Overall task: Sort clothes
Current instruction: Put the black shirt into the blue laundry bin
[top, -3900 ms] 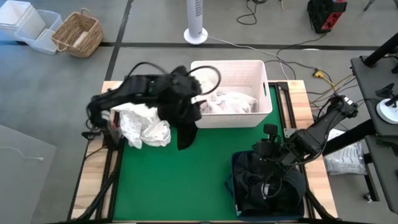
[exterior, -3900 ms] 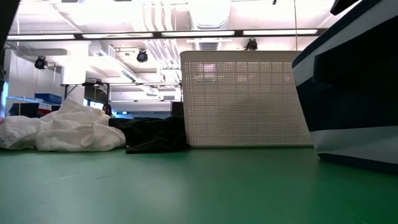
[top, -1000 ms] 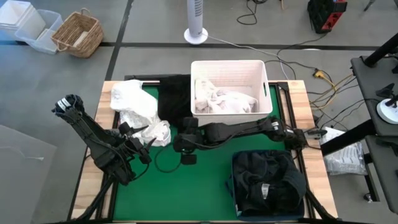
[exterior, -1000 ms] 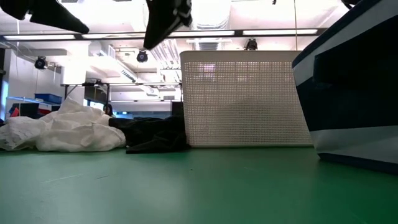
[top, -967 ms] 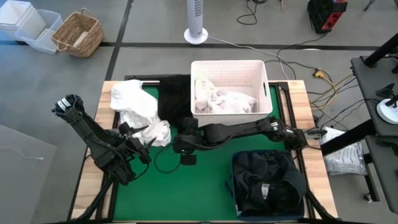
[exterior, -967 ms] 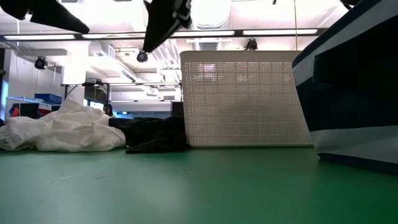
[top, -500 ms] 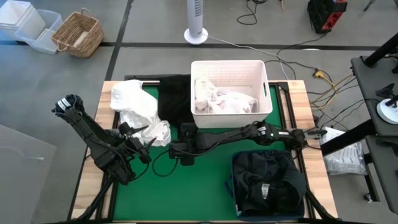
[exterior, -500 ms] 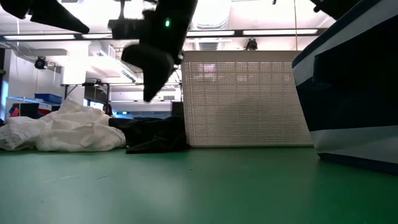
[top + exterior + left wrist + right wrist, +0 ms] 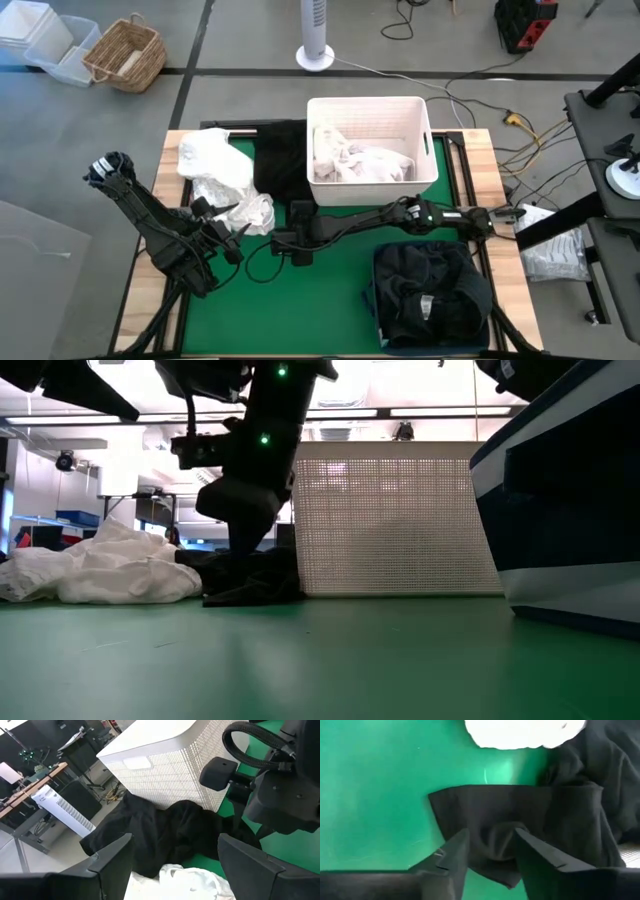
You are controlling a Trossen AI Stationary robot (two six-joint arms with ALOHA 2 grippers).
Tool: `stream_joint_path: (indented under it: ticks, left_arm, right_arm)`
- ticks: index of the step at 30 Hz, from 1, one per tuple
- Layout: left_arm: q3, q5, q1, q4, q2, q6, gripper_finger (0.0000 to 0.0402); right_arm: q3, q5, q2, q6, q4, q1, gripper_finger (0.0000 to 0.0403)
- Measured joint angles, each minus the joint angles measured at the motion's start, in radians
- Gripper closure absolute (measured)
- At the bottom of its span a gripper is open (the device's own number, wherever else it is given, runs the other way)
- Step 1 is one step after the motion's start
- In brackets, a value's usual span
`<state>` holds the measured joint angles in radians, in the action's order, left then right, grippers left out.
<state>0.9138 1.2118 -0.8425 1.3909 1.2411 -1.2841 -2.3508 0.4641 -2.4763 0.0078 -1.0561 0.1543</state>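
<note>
On the green surface [image 9: 310, 300] we see a white perforated bin [image 9: 370, 150] at the far side with white clothes [image 9: 362, 163] inside, and a dark navy fabric bin [image 9: 430, 295] at the near right with dark clothes in it. To the left of the white bin lies a black garment [image 9: 280, 165], touching the bin's side wall, and left of that a crumpled white garment [image 9: 222, 180] that touches the black one. Beyond the surface, on the floor, stand a wicker basket [image 9: 125, 55] and a white fan base [image 9: 315, 55].

Reaching across the surface from the right, our right gripper [image 9: 292, 243] hangs low just in front of the black garment's near edge. In its wrist view the right gripper [image 9: 490, 852] has its two fingers a little apart, with a raised fold of the black cloth between them; we cannot tell whether the pads touch the cloth. In the low view it stands right over the dark heap beside the bin wall.

Our left gripper [image 9: 222, 243] waits at the near left, beside the white garment, its fingers [image 9: 112, 862] wide apart and holding nothing.
</note>
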Motion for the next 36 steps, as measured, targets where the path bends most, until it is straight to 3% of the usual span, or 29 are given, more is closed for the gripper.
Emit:
stream_joint_path:
  ticks: [6,10,12,21,29,32,36]
  left_arm:
    - [0.0,-0.013,0.0,0.026,0.0,-0.03,0.0139]
    - [0.0,-0.106,0.0,0.144,0.0,-0.182,0.0139]
    - [0.0,-0.116,0.0,0.183,-0.002,-0.262,0.0139]
    - [-0.005,-0.13,0.0,0.18,-0.004,-0.269,0.0139]
    - [-0.005,-0.131,0.0,0.18,-0.004,-0.269,0.0139]
    - [-0.005,-0.131,0.0,0.18,-0.004,-0.269,0.0139]
    - [-0.005,-0.131,0.0,0.18,-0.004,-0.269,0.0139]
  right_arm:
    - [0.006,0.0,-0.001,0.008,0.0,0.002,0.0183]
    - [0.018,0.0,-0.001,0.017,0.0,0.003,0.0151]
    - [0.031,0.0,-0.001,0.02,0.003,0.001,0.0141]
    - [0.147,0.001,0.0,0.02,0.131,-0.021,0.0132]
    - [0.186,-0.029,0.006,0.087,0.158,-0.043,0.0172]
    - [0.211,-0.03,0.008,0.108,0.176,-0.053,0.0217]
    - [0.224,-0.026,0.007,0.111,0.183,-0.055,0.0316]
